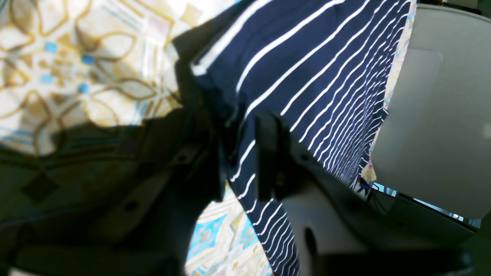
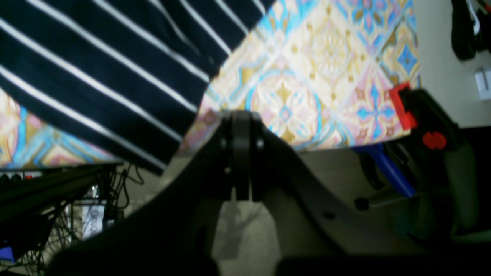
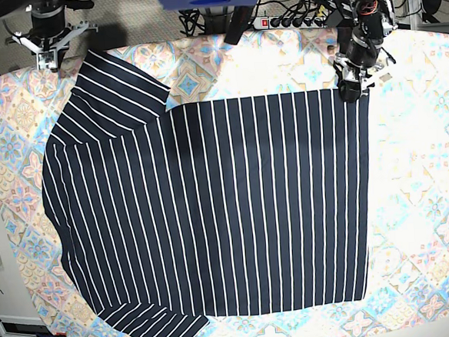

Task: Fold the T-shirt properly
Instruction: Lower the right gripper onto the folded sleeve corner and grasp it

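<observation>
T-shirt spread flat on the tablecloth

The T-shirt (image 3: 219, 207) lay lengthwise left-right in the base view, sleeves left, hem right; left gripper (image 3: 350, 90) was closing on its hem corner; right gripper (image 2: 241, 153) was closed, empty.

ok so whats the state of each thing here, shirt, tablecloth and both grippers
dark navy white-striped cloth T-shirt: spread flat, unfolded, sleeves out
pastel tile-patterned tablecloth: flat beneath the shirt
left gripper: at a shirt corner, fingers on both sides of the edge
right gripper: shut, holding nothing, off the shirt
</observation>
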Available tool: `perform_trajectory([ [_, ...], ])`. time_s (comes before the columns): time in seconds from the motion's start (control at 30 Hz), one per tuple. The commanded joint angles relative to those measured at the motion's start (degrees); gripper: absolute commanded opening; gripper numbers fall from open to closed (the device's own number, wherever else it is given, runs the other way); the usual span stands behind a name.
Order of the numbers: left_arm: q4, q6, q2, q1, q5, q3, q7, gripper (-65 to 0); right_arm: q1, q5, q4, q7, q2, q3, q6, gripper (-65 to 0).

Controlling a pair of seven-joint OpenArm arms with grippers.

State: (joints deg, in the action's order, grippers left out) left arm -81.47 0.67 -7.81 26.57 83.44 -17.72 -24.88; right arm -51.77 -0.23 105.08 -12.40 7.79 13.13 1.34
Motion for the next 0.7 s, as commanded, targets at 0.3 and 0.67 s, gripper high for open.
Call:
perform_trajectory([
  [0.3,-0.68,-0.8,-0.67,0.11,0.3,-0.35,-2.76,-65.0,0.91,0.27,2.22,-1.35,0.34,-3.5,-0.33,-55.9],
  [0.67,-0.68,-0.8,-0.76,0.11,0.21,-0.53,-2.76,-65.0,3.9,0.36,3.71,-3.02,-0.01,-10.97,-0.33,-41.5],
])
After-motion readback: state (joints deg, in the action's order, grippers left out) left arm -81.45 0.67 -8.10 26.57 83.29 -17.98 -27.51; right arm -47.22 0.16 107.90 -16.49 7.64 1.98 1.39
